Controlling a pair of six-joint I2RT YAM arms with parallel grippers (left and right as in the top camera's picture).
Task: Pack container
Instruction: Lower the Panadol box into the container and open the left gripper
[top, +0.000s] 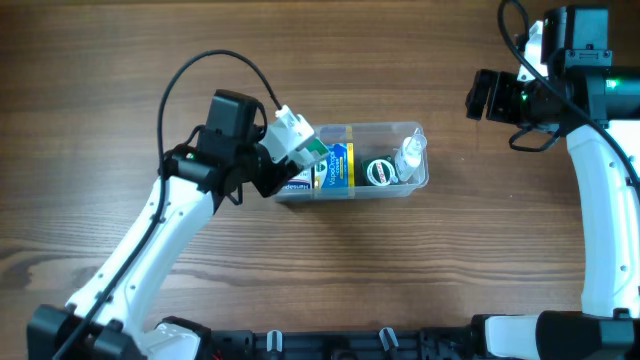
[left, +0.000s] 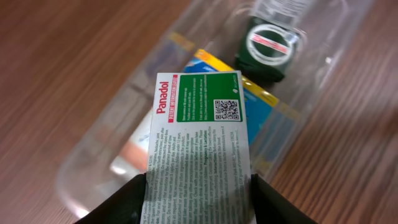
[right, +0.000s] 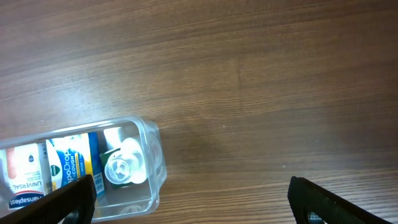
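Found left gripper (left: 199, 205) clamped on box (left: 200, 130) above container (top: 380, 126), right gripper (right: 193, 205) apart near far right corner. Judged container light, flexible, slippery; best held at rim.

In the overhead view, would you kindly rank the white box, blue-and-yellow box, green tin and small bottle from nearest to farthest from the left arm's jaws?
1. White box, held in the left jaws.
2. Blue-and-yellow box, in the container, left part.
3. Green tin, right of it.
4. Small bottle, at the right end.

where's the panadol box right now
The Panadol box is clamped in the left hand, over the left end of the container in the overhead view, right beside the blue and yellow box.
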